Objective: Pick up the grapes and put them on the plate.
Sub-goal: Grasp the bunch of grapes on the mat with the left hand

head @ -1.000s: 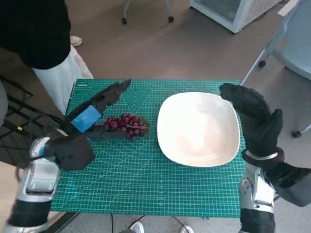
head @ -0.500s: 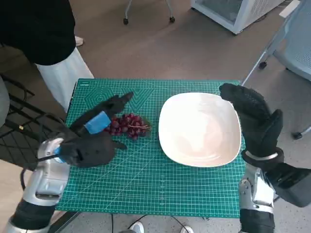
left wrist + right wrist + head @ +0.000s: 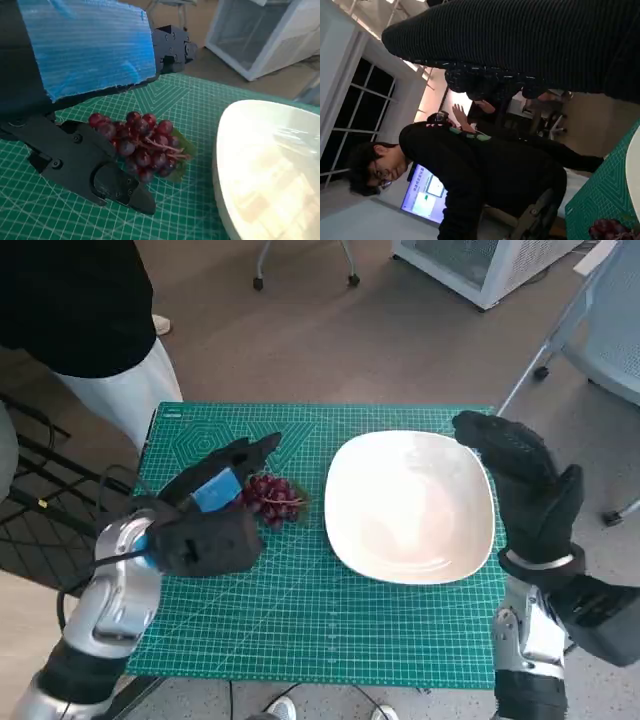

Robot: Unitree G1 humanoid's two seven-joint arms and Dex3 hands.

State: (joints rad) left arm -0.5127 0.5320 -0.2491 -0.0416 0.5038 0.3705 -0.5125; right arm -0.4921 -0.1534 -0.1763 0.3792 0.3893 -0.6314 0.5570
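Where the head view hides them, grapes (image 3: 141, 148) between left hand (image 3: 80, 105) fingers

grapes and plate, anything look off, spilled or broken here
Nothing stands out. The grapes lie as one whole bunch on the green mat, beside the white plate, which looks intact with nothing on it. The left hand is open around the bunch; the right hand is open at the plate's far side.

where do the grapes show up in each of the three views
Head view: the grapes lie on the green mat, between the left hand and the white plate.
Left wrist view: centre of the picture, between the black fingers.
Right wrist view: a dark red cluster in the corner.
Shared landmark: the green cutting mat.
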